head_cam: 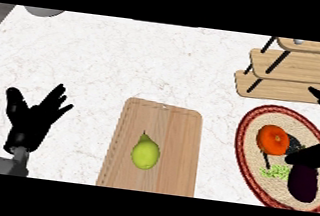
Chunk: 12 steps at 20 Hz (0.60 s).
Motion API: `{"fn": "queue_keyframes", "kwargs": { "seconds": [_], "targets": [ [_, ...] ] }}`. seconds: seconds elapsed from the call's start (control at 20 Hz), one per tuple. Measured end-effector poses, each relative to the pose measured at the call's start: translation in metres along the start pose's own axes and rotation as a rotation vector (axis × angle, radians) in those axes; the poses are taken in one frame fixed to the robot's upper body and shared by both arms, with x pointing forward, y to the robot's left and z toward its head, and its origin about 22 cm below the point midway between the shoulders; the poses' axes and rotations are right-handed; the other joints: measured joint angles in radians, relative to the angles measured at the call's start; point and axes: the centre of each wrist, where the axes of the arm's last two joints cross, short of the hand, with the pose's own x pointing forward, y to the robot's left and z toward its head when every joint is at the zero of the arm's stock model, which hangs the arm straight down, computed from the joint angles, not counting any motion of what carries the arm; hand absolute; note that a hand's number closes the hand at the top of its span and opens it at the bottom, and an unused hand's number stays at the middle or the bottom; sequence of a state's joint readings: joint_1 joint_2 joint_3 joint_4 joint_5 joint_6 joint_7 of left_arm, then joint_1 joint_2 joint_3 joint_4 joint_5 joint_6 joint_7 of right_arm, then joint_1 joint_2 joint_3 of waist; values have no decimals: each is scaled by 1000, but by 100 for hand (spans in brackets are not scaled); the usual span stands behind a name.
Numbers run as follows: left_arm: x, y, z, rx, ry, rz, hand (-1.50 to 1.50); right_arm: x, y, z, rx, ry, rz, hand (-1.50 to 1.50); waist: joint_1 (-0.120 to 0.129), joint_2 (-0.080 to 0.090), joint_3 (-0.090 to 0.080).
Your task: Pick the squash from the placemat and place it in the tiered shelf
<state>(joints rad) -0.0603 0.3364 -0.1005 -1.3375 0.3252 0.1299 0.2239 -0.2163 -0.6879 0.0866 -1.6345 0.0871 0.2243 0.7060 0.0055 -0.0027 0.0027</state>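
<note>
Squash (272,139): orange, round, on the placemat (250,156) at my right, near the eggplant (304,182), with the tiered shelf (291,90) just beyond the mat. My right hand (319,155) is spread at the squash's right side, pinching nothing. My left hand (34,117) rests open at the bench's (87,61) left. I expect a stiff, smooth rind, some weight, and a tendency to roll. Best hold: around the widest part, thumb opposite fingers.
</note>
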Motion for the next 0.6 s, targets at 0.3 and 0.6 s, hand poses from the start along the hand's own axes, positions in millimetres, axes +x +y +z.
{"fn": "queue_keyframes", "kwargs": {
  "seconds": [0.3, 0.6],
  "targets": [
    [0, 1, 0, 3, 2, -5, 0, -1, 22, 5, -9, 72, 39, -150, -4, -1, 1],
    [0, -4, -3, 3, 8, -5, 0, 0, 34, -3, -39, 98, 72, -150, -3, -2, 2]
  ]
}}
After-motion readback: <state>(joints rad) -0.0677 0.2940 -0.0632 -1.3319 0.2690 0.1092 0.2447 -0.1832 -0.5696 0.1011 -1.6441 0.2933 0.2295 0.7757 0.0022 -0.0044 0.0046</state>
